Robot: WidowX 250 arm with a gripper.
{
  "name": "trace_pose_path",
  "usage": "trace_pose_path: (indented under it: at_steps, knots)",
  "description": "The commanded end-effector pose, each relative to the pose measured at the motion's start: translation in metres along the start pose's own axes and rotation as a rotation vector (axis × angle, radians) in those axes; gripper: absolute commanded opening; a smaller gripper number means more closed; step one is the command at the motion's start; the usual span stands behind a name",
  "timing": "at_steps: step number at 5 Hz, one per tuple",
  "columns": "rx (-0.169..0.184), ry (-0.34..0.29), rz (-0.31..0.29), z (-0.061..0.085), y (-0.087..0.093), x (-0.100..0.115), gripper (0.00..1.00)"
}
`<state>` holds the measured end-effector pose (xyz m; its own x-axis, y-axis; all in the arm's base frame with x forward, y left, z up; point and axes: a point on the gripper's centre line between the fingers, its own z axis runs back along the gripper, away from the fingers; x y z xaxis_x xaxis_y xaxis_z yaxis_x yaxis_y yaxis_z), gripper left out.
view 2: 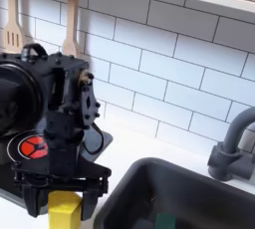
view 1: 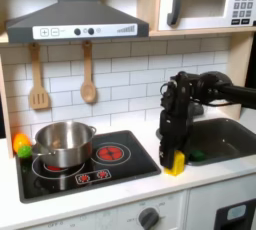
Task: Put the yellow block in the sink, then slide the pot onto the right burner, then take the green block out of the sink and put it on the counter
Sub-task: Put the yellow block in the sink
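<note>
Gripper (view 1: 175, 160) of mine points straight down at the lower centre-right of the first exterior view, and at the lower left of the second exterior view (view 2: 66, 201), its fingers open around the yellow block (view 2: 66, 210). In the first exterior view the block (view 1: 175, 164) sits at the counter (view 1: 110, 196) edge, between the cooktop (view 1: 140, 164) and the sink (view 1: 225, 139). The pot (view 1: 64, 143) stands on the left burner, left of centre in the first exterior view, handles towards the frame's left and right. The right burner (view 1: 111, 153) lies bare just beside it, and shows at the left edge of the second exterior view (view 2: 33, 146). The green block (view 2: 163, 220) lies inside the sink (view 2: 204, 178) at the bottom of the second exterior view; in the first exterior view it (view 1: 197, 155) shows at the basin's left end, just right of my gripper. An orange-and-green toy vegetable (view 1: 20, 144) sits at the left edge of the first exterior view, beside the pot.
</note>
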<state>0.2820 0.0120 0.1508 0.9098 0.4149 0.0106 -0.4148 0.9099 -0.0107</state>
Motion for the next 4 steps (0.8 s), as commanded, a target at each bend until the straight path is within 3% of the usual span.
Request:
trace_pose_path:
  at_steps: [1, 2, 3, 4]
  knots:
    - [0.003, 0.006, -0.004, -0.0023, -0.0009, 0.003, 1.0]
    - [0.003, -0.002, -0.013, -0.0011, -0.0022, 0.0023, 1.0]
    - [0.005, -0.004, -0.016, -0.001, -0.0014, 0.0019, 0.0]
    - [0.004, -0.008, -0.017, -0.001, -0.0013, 0.0028, 0.0]
